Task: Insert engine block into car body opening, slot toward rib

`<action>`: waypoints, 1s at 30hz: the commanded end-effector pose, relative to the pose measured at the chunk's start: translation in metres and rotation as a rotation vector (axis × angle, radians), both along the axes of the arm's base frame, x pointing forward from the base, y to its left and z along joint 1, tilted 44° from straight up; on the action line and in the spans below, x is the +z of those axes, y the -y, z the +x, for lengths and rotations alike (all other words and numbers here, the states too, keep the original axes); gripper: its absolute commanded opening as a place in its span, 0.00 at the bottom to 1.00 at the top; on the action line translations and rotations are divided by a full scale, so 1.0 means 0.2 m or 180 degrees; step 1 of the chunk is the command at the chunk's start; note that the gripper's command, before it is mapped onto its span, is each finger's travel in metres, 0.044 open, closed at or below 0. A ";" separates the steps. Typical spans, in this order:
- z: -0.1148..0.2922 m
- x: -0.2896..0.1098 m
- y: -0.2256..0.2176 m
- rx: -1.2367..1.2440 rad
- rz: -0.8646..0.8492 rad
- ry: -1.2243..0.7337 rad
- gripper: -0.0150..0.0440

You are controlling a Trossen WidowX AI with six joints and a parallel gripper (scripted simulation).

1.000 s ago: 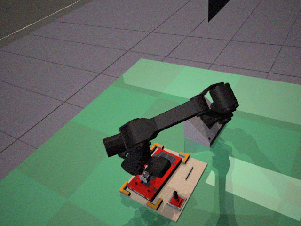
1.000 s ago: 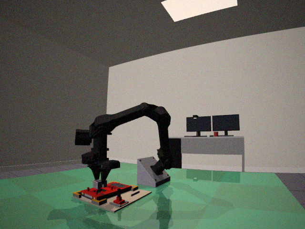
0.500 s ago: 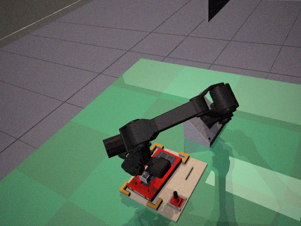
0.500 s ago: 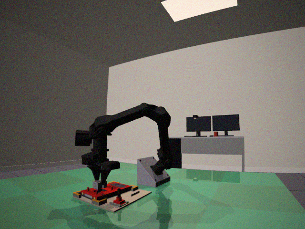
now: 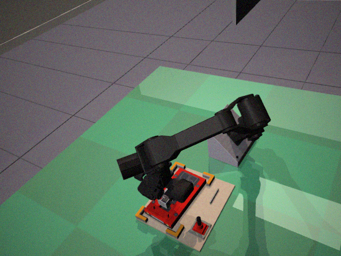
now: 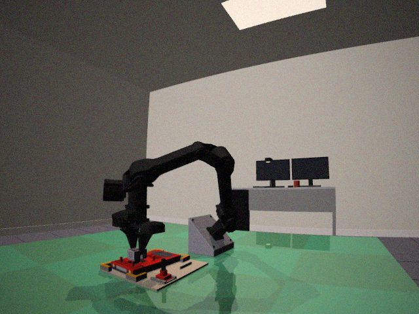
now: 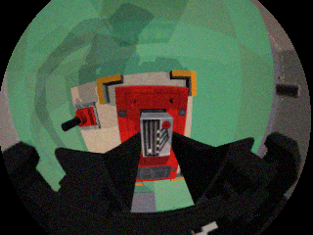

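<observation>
The red car body (image 5: 155, 211) (image 6: 152, 258) (image 7: 140, 101) lies on a beige board (image 5: 220, 202) (image 6: 184, 267) (image 7: 81, 139) between orange corner brackets. My gripper (image 5: 164, 199) (image 6: 136, 249) (image 7: 156, 135) points straight down over the body's near end and is shut on the grey engine block (image 5: 164, 202) (image 6: 133, 254) (image 7: 156, 133). The block stands upright, and its lower part is down at the body's top surface. The opening below it is hidden, and I cannot tell how deep the block sits.
A small red stand with a black peg (image 5: 200, 224) (image 6: 163, 269) (image 7: 81, 119) sits on the board's near right corner. A thin dark bar (image 5: 214, 196) lies on the board. The grey wedge arm base (image 5: 221, 152) (image 6: 202, 236) stands behind the board.
</observation>
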State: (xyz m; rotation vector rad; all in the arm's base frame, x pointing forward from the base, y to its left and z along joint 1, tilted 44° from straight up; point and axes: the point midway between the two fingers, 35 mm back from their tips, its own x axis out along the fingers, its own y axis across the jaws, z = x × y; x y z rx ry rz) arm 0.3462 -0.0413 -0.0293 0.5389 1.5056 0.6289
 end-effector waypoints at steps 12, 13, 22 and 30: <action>0.00 -0.01 -0.01 -0.0013 0.0011 -0.0006 0.52; 0.00 -0.01 -0.01 -0.0013 0.0011 -0.0006 0.52; 0.00 -0.02 -0.02 -0.0013 0.0012 -0.0006 0.52; 0.00 -0.02 -0.02 -0.0013 0.0012 -0.0006 0.52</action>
